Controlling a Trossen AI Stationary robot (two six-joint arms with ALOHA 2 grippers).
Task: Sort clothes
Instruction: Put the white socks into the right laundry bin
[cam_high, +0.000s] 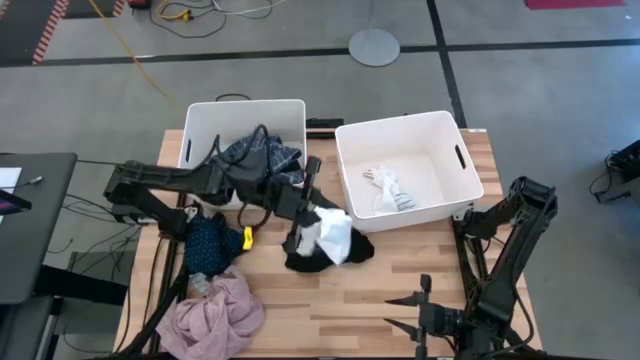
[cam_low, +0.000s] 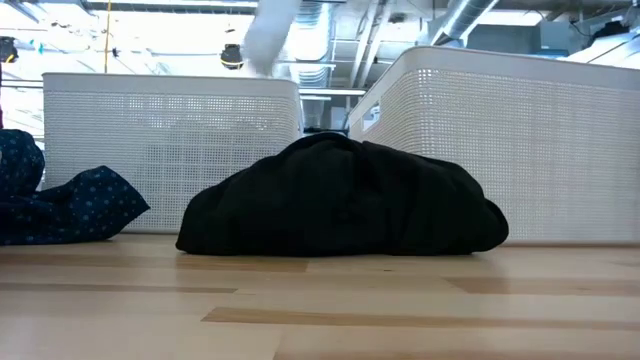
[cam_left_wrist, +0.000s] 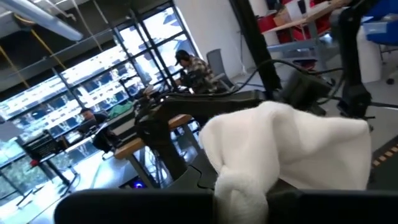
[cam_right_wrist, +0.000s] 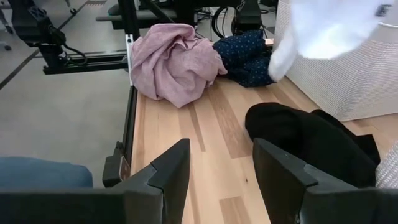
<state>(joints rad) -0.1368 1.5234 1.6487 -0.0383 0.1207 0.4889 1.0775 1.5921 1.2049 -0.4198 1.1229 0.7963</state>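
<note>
Right, my left gripper (cam_high: 303, 232) is out over the middle of the wooden table (cam_high: 400, 280), between the two white bins, with its fingers closed on a white garment (cam_high: 333, 232). The cloth hangs bunched from the fingers, lifted above the black garment (cam_high: 320, 262), which lies in a low heap on the wood just in front of the bins. From table height the black heap (cam_low: 340, 200) sits flat and wide, and a pale strip of the white cloth (cam_low: 268, 35) dangles above it. Through my left wrist camera the white fabric (cam_left_wrist: 292, 149) fills the lower right of the view, folded thick over the fingers.

Over in the left bin (cam_high: 200, 125) a blue plaid garment (cam_high: 262, 156) is already lying, partly under my left arm. In the right bin (cam_high: 352, 140) there are small white and grey socks (cam_high: 388, 188) on the floor of it.

On the table's left side the dark navy patterned garment (cam_high: 208, 246) is crumpled near the edge, and the pink garment (cam_high: 212, 312) sits in a loose mound just in front of it, the two touching.

My right gripper (cam_high: 418, 310) waits low at the table's front right edge, fingers (cam_right_wrist: 171, 168) spread apart and holding nothing, looking across the wood at the black heap (cam_right_wrist: 305, 140), the pink mound (cam_right_wrist: 171, 59) and the navy cloth (cam_right_wrist: 245, 56).
</note>
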